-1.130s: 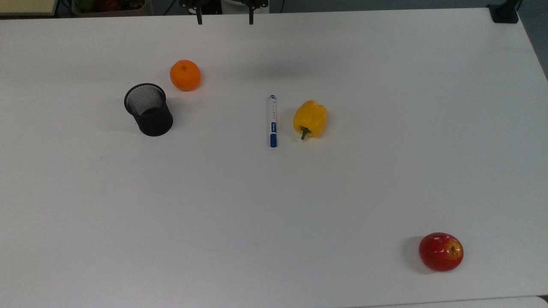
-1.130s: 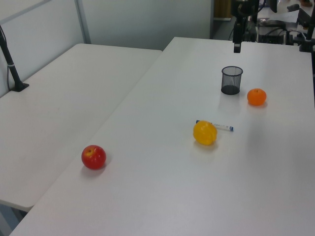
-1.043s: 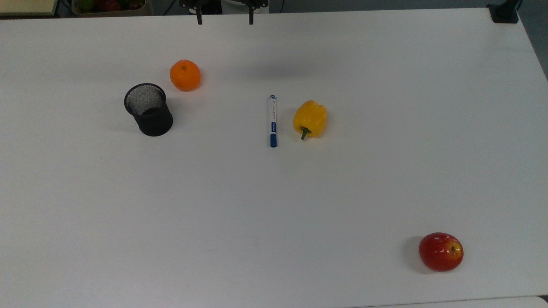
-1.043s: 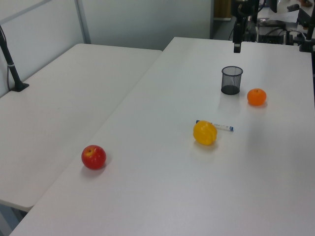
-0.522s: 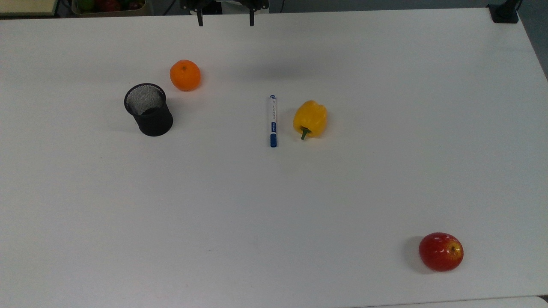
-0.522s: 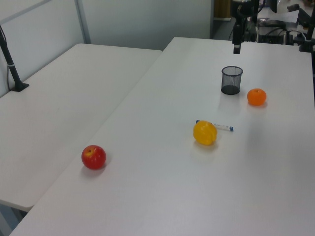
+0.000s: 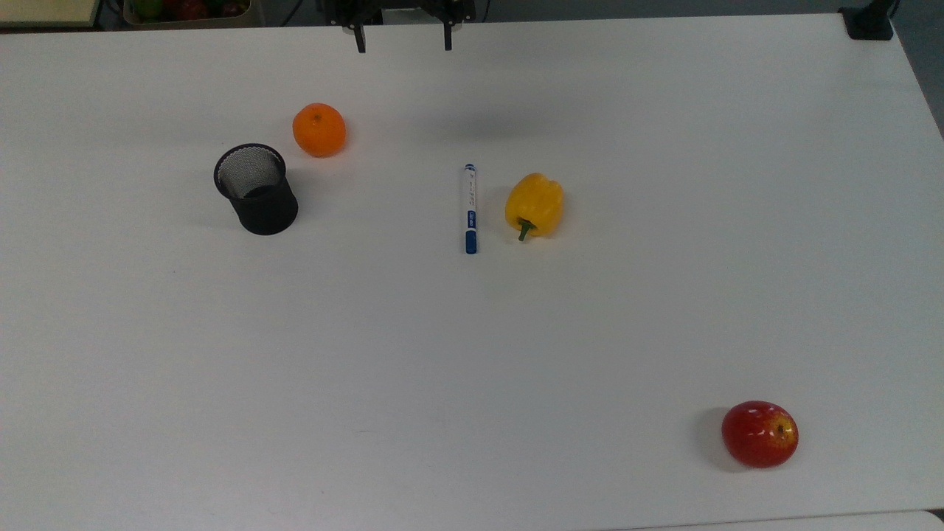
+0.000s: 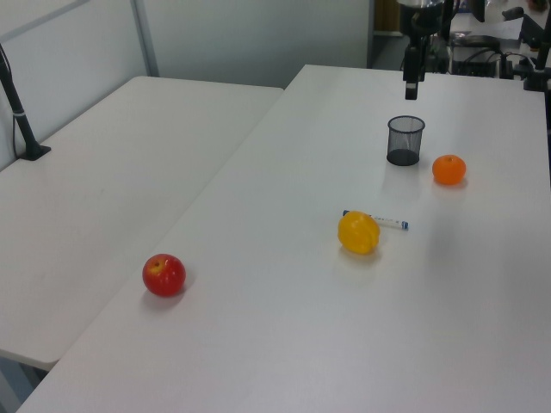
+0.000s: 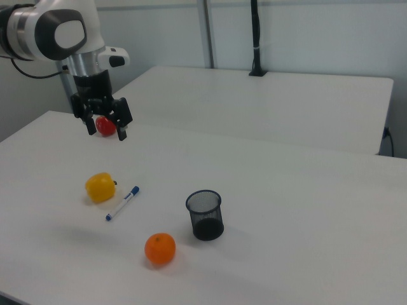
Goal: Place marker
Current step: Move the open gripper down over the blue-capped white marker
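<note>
— Where is the marker lying?

— It is lying flat on the white table, just beside the yellow bell pepper and apart from it; in the top view it is sitting on the pepper's left, blue cap pointing toward the bottom of the frame; in the right view the marker is lying to the pepper's right.

— And the gripper?

— The gripper is hanging in the air beyond the pepper, well apart from the marker; its two fingers are standing spread wide with nothing between them; in the right view the gripper is showing higher in the frame than the pepper.

— What else is sitting around the pepper?

— In the top view a black mesh pen cup is standing upright well to the pepper's left; an orange is resting near that cup; a red apple is lying far from the pepper, toward the lower right corner.
</note>
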Tool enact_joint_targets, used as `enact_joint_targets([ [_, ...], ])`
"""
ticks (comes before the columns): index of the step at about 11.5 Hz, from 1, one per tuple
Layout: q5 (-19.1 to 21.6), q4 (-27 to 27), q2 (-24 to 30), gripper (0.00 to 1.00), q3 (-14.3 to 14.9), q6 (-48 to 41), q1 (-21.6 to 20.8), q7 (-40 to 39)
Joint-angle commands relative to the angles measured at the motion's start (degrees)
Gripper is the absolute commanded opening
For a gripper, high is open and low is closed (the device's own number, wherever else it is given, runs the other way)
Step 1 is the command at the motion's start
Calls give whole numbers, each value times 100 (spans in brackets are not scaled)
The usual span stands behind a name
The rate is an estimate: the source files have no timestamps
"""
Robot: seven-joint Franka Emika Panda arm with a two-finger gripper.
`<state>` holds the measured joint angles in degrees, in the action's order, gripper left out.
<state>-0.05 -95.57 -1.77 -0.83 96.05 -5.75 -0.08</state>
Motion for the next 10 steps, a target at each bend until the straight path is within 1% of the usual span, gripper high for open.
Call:
enact_joint_targets([
  [1, -232, -85, -112, 100, -57, 281, -207, 830],
  [2, -232, -85, -130, 100, -48, 465, -207, 1173],
  [3, -232, -85, -148, 100, -57, 502, -207, 1220],
  [6, -232, -102, -270, 100, -57, 563, -215, 1203],
  [10, -215, -321, -692, 100, -66, 1265, -242, 1247],
])
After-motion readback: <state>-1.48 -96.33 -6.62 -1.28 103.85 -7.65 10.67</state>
